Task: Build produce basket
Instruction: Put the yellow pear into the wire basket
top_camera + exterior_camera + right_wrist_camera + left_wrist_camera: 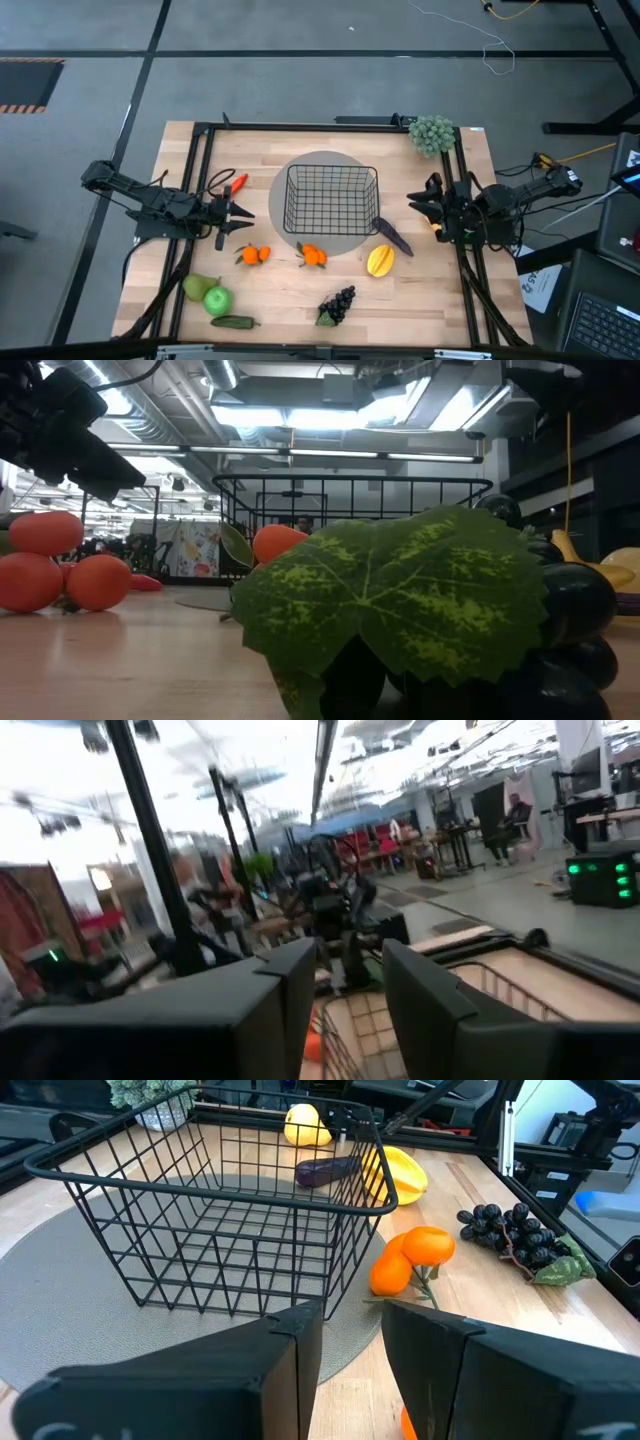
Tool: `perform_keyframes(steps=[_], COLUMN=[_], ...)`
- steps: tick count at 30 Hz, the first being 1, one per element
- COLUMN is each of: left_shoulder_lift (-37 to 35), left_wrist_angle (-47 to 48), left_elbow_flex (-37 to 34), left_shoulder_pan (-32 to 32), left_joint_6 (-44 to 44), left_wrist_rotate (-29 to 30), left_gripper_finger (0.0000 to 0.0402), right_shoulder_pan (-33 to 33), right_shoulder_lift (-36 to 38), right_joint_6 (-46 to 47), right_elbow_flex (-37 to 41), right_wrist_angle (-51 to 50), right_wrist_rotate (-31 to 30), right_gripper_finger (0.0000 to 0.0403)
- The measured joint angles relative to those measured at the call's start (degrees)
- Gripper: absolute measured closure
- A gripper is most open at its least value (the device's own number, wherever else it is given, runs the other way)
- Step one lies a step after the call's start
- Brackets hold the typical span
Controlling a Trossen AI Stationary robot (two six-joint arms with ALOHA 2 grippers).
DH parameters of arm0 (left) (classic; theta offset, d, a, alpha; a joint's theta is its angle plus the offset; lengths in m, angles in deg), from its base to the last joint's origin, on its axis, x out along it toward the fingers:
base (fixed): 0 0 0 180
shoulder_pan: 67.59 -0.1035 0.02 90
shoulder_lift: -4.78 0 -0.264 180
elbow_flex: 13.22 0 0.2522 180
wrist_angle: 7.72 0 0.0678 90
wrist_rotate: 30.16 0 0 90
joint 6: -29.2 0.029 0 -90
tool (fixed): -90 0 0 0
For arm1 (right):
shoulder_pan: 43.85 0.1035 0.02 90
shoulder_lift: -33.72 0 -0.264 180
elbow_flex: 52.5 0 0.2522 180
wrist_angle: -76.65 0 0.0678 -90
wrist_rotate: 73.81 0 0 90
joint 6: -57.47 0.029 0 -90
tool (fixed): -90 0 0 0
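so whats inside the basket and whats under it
The basket holds no produce; only bare mesh shows. Under it lies a flat grey round disc on the table. What the mesh wires cover can't be seen.

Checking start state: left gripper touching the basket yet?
Apart. High view shows bare table between the left gripper and the basket; left wrist view shows its open fingers short of the wire wall.

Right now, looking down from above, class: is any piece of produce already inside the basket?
No: the basket shows only bare mesh, and the oranges lie outside it on the table.
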Motion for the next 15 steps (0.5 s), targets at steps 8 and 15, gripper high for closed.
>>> perform_keyframes(steps=[8,15], left_shoulder_lift=[0.0,0.0], left_wrist_angle=[0.0,0.0], left_elbow_flex=[0.0,0.0], left_shoulder_pan=[0.0,0.0], left_joint_6=[0.0,0.0], left_wrist_rotate=[0.0,0.0], left_gripper_finger=[0.0305,0.0305], right_shoulder_pan=[0.0,0.0], right_shoulder_lift=[-5.3,-10.4], right_joint_6=[12.4,34.8], right_elbow_flex=[-19.3,-28.8], right_wrist_angle=[-39.8,-68.6], right_wrist_rotate=[0.2,2.3], right_gripper_finger=[0.0285,0.0285])
